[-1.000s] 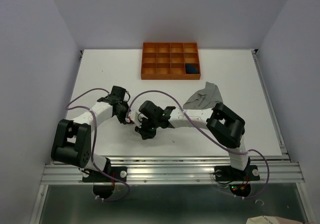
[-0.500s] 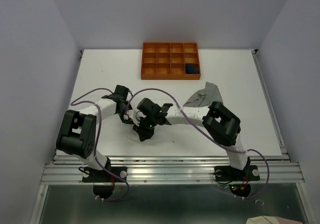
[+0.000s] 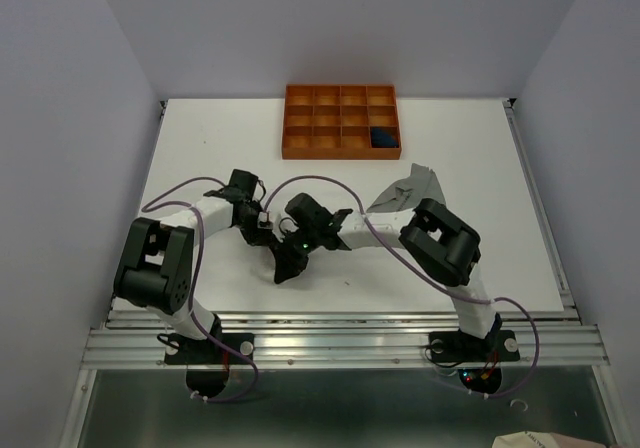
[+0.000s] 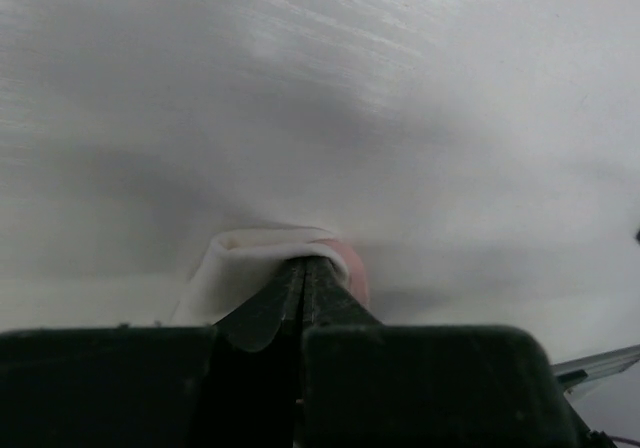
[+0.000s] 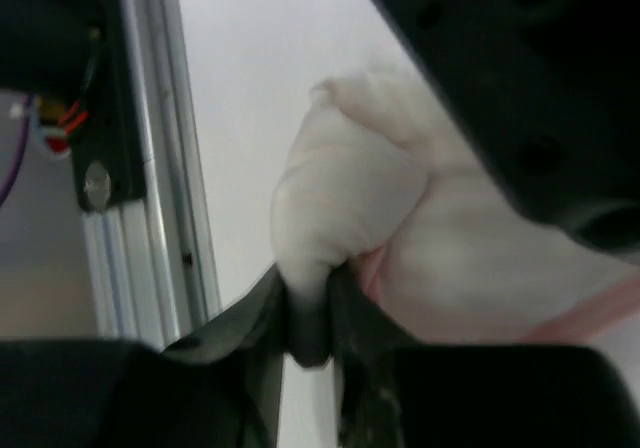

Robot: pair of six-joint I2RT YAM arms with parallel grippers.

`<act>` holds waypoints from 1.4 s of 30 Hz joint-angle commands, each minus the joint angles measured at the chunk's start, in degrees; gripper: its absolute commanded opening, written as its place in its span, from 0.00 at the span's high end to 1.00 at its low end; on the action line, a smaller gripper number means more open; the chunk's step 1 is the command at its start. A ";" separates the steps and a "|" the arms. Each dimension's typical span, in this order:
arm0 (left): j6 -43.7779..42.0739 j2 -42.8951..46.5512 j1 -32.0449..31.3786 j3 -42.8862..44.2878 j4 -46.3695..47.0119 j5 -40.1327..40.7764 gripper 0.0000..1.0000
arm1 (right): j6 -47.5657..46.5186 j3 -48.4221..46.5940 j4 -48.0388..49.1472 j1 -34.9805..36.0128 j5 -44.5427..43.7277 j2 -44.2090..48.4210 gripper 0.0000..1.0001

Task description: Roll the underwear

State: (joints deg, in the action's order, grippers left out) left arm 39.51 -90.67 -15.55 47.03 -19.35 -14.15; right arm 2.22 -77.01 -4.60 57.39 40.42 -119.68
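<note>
The pale pink-white underwear is bunched between both grippers near the table's front, and is hard to make out from above. My left gripper is shut, with a white fold and pink trim wrapped over its tips. A thick fold is pinched in my right gripper. In the top view the left gripper and right gripper sit close together. The grey underwear lies crumpled at the right, beside the right arm. The navy underwear sits in a right-hand compartment of the tray.
An orange compartment tray stands at the back middle of the white table. The aluminium rail of the front edge is close beside the right gripper. Purple cables loop over both arms.
The left gripper's jaws have closed on the pale cloth. The right gripper has shifted slightly sideways with its fold still held. The left arm's elbow shifted slightly.
</note>
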 commanded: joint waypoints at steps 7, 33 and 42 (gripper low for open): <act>0.66 0.76 -2.29 -4.66 1.51 5.54 0.98 | 19.75 5.47 1.09 -7.11 -9.22 -0.47 0.99; -2.33 5.93 -2.29 -3.97 2.84 5.53 0.89 | 36.10 -2.62 -9.90 -12.21 -0.96 -9.78 0.99; 0.13 16.75 -2.29 1.14 -5.25 15.54 0.49 | 38.03 -2.44 -10.43 -12.74 -0.78 -11.45 0.98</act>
State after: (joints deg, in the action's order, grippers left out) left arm 39.13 -79.35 -17.63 44.93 -19.46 -5.54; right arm 40.23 -80.01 -9.19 45.23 46.78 -127.20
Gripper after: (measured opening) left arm 0.478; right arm 0.241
